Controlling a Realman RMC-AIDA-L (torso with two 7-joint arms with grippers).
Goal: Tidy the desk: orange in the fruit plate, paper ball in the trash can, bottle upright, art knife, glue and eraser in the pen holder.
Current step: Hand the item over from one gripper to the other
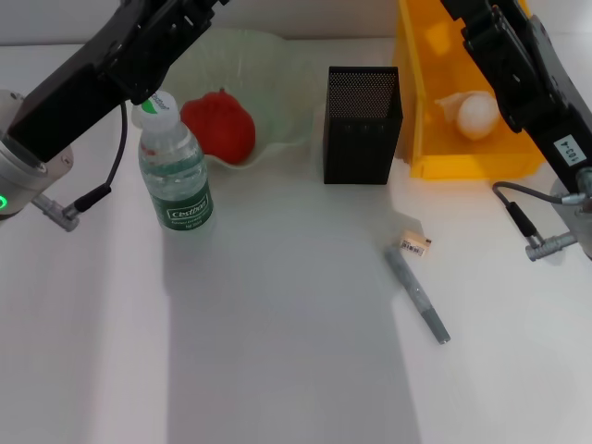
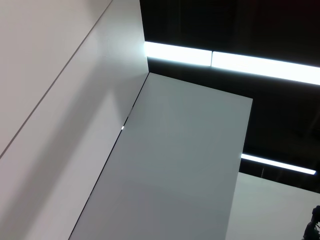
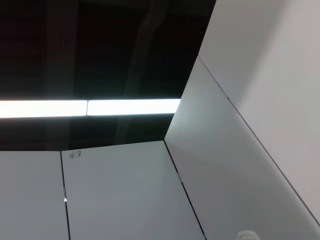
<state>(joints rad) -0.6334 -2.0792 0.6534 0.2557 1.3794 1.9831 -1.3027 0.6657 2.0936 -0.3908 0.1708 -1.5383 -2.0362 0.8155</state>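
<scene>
- Bottom half of the head view is just the smooth white matte desk, loads of open room down there and along the left side.
- Lower right: a slim grey metal-looking art knife, long and straight, lying flat on a diagonal. Touching or just beside its upper end is a small pale blocky eraser with an orange label.
- Left of centre: a clear plastic water bottle with a white cap and green label, standing upright on the desk.
- Centre, further back: a black square mesh pen holder, upright, open top. Can't see what's inside.
- Upper left behind the bottle: a pale translucent wavy-edged fruit plate with a reddish-orange rounded fruit sitting in it.
- Upper right: a glossy yellow plastic bin, right next to the pen holder, with a crumpled white paper ball inside.
- Both arms run out of the top of the frame, left one at upper left over the bottle, right one at upper right over the bin. Neither gripper is visible, so can't tell if the fingers are spread or pressed together. Wrist views only show wall panels and ceiling lights.
</scene>
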